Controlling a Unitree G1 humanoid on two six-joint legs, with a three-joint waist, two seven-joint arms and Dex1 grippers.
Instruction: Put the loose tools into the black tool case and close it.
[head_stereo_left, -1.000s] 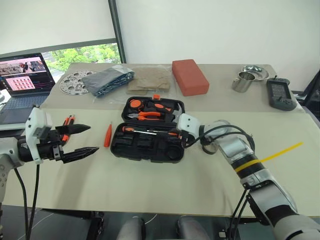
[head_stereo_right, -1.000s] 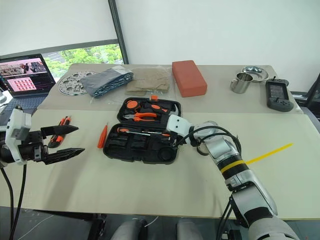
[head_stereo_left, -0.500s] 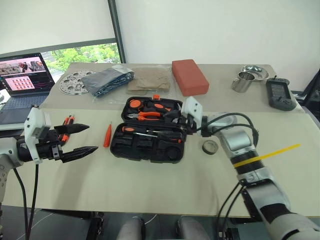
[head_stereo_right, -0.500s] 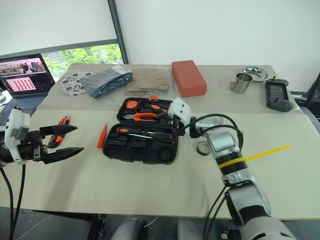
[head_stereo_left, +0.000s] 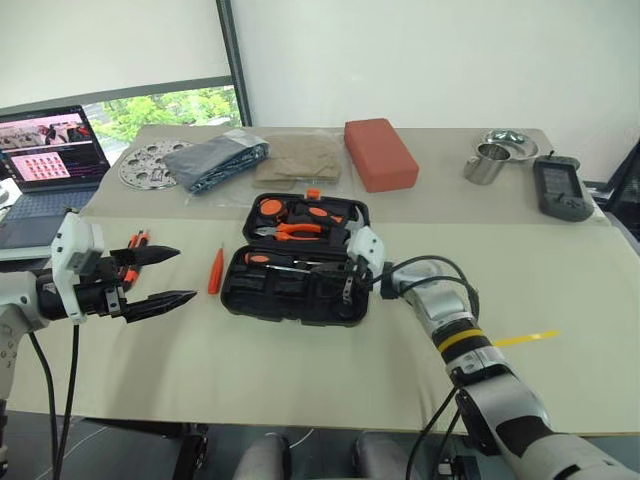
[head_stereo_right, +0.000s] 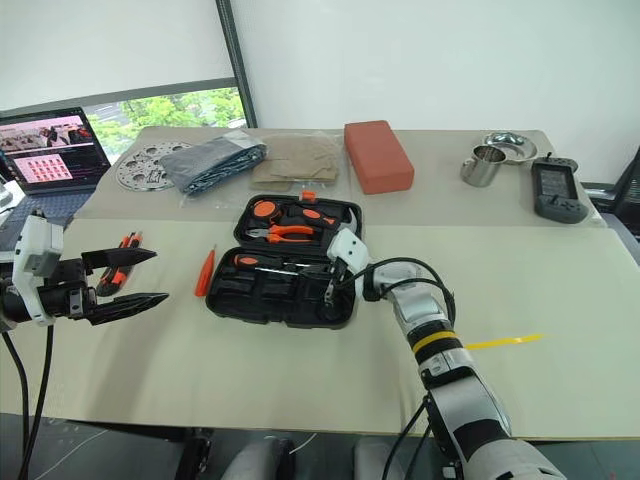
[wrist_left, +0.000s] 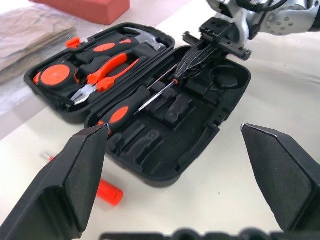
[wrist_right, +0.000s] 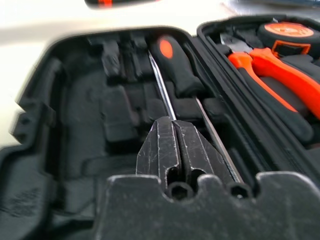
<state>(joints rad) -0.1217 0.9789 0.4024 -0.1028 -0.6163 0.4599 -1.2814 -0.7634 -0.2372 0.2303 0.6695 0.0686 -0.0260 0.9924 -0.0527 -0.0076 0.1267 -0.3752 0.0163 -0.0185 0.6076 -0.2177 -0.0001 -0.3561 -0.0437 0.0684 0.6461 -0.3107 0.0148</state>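
My right gripper (wrist_right: 172, 145) pinched empty over screwdriver (wrist_left: 131, 104) in black tool case (head_stereo_left: 285, 297); may dislodge it. Left gripper (head_stereo_left: 160, 277) spread wide, empty; orange screwdriver (head_stereo_left: 215, 270) left of case could get missed.

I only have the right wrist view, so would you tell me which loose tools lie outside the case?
Observer: A small orange screwdriver lies on the table, just left of the case.
Operator: Thank you, is anything else out there?
Observer: Yes, orange-and-black tools lie farther left, partly hidden behind the left claw.
Operator: Is that claw holding anything?
Observer: No, it is open and empty, above the table.
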